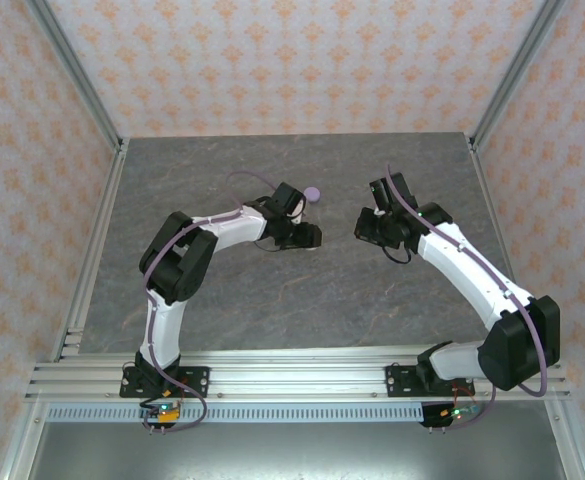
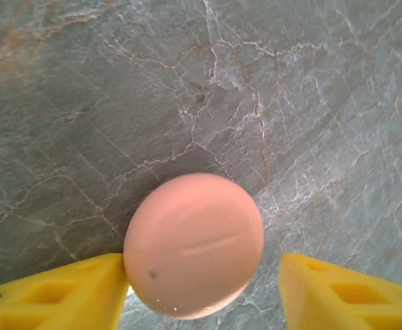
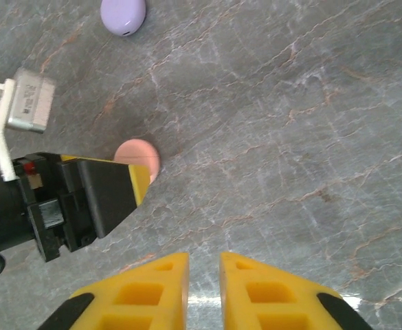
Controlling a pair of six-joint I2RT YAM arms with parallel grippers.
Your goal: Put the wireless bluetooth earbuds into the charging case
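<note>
A round pale pink charging case (image 2: pixel 194 244), lid closed, lies on the grey marbled table (image 2: pixel 290 103). My left gripper (image 2: pixel 202 275) stands open around it: the left yellow finger (image 2: pixel 84 292) touches its side and the right finger (image 2: pixel 338 292) stands clear of it. In the right wrist view the same pink case (image 3: pixel 142 155) peeks out behind my left gripper's finger (image 3: pixel 140 180). My right gripper (image 3: pixel 203 265) hovers to the right over bare table, its jaws parted by a narrow gap with nothing between them. The earbuds are out of view.
A lilac round case (image 1: pixel 313 194), also closed, lies just behind the left gripper (image 1: pixel 307 237); in the right wrist view this lilac case (image 3: pixel 124 15) sits at the top left. The right gripper (image 1: pixel 364 228) faces the left one across a small gap. Metal rails line the table's edges.
</note>
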